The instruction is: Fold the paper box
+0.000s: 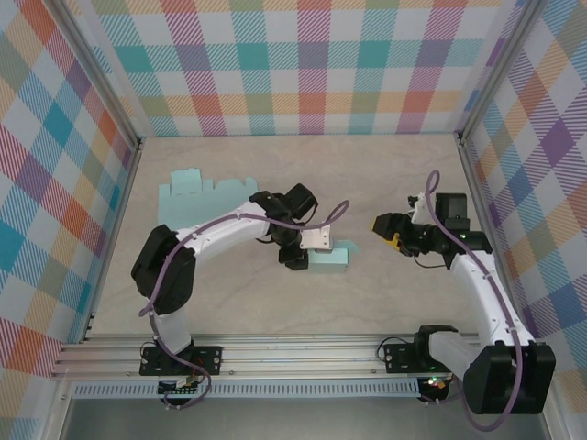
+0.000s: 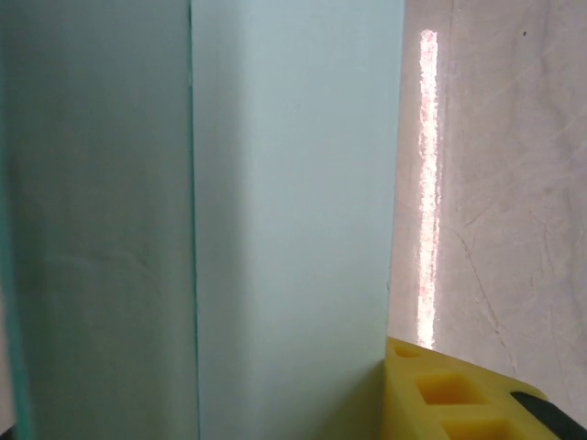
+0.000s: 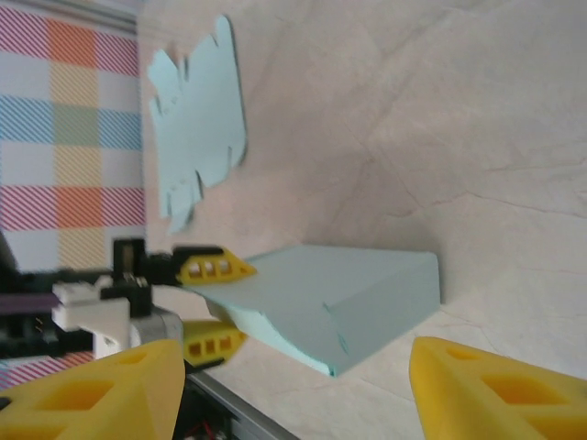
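Far left on the tabletop (image 1: 238,302), near the back wall, a flat blank (image 1: 204,192) of the same pale teal card lies unfolded, well apart from the work.

Toward the middle, the left gripper (image 1: 304,257) is partly open around the paper box (image 1: 330,258). In the right wrist view its yellow fingers (image 3: 215,267) sit one on each side of the box's open, tapering end. The box rests on the tabletop at the centre, partly formed: the far end is squared up, the end between the fingers is flatter.

It looks like thin card, so very light, stiff only along its creases, and quick to buckle or slide if pushed on a bare panel. The surface looks smooth, so a loose pinch would likely slip. The best holds are probably near a folded edge or corner, where the walls back each other. The free squared end is the obvious place for a second grip.

To the right, the right gripper (image 1: 382,229) hangs released, jaws wide, near that free end but not touching it.
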### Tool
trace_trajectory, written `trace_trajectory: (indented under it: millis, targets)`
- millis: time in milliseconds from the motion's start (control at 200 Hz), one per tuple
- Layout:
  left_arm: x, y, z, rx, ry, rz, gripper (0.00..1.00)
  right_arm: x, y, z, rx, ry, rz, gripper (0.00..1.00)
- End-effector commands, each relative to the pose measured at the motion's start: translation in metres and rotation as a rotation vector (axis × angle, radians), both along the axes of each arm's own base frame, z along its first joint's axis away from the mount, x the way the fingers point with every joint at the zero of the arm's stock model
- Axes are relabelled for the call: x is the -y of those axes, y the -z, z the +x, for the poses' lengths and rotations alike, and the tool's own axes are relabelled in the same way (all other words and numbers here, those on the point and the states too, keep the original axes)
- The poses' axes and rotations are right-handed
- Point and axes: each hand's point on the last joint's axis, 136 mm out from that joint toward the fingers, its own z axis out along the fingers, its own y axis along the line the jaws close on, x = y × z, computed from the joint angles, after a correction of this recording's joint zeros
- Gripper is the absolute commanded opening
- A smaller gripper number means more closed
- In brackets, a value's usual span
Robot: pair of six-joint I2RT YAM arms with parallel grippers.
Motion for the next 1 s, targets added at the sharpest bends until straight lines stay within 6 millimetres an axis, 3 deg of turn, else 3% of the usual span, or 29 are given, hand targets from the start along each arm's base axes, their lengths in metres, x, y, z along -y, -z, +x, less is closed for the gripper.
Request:
trace_trajectory:
  millis: [0,40,230,420,555,710,880,995]
  targets:
    - [0.004,-0.002,-0.002,-0.046,0.036,-0.011,0.46,-0.002,0.004,-0.004,0.039,-0.069,-0.128,0.65]
    - [0.004,0.000,0.000,-0.042,0.033,-0.006,0.48,-0.005,0.005,-0.003,0.051,-0.082,-0.149,0.65]
    - [0.007,-0.001,0.010,0.001,0.019,-0.013,0.82,-0.013,0.005,-0.001,0.110,-0.127,-0.210,0.63]
    - [0.009,-0.031,0.023,0.113,-0.038,-0.072,0.97,-0.014,0.003,0.003,0.138,-0.153,-0.280,0.63]
    - [0.003,-0.074,0.028,0.203,-0.146,-0.155,0.98,-0.015,-0.005,0.005,0.175,-0.165,-0.343,0.60]
    - [-0.026,-0.114,0.042,0.336,-0.451,-0.253,0.90,-0.017,-0.007,0.001,0.192,-0.187,-0.439,0.59]
    - [-0.078,-0.128,0.057,0.385,-0.885,-0.354,0.86,-0.019,-0.004,-0.005,0.182,-0.199,-0.494,0.57]
    - [-0.082,-0.129,0.051,0.271,-0.994,-0.530,0.83,-0.024,-0.001,-0.006,0.182,-0.205,-0.498,0.54]
